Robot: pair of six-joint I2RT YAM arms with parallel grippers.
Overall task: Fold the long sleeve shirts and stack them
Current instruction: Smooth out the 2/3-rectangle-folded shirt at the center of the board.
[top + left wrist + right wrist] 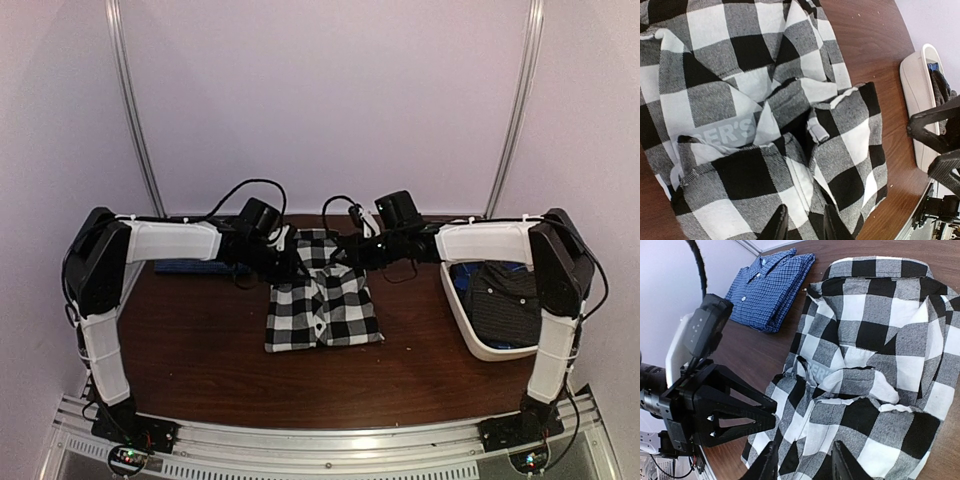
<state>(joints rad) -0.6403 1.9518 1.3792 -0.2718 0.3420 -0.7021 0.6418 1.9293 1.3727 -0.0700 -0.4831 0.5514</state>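
The black-and-white checked shirt (322,300) lies folded mid-table, its collar end bunched at the far side. In the left wrist view my left gripper (805,227) is partly open over the checked shirt (740,100), with nothing in the narrow gap between its fingers. My right gripper (802,465) hovers open over the checked shirt (880,360) with nothing between its fingers. From above, the left gripper (290,262) and right gripper (345,255) meet over the shirt's far end. A folded dark blue shirt (767,290) lies far left. A dark dotted shirt (505,300) lies in the basket.
The white oval basket (480,345) stands at the table's right side, beside the right arm. The blue shirt (190,267) sits behind the left arm's forearm. Bare brown table (200,350) stretches in front of the checked shirt. White walls close in at the back.
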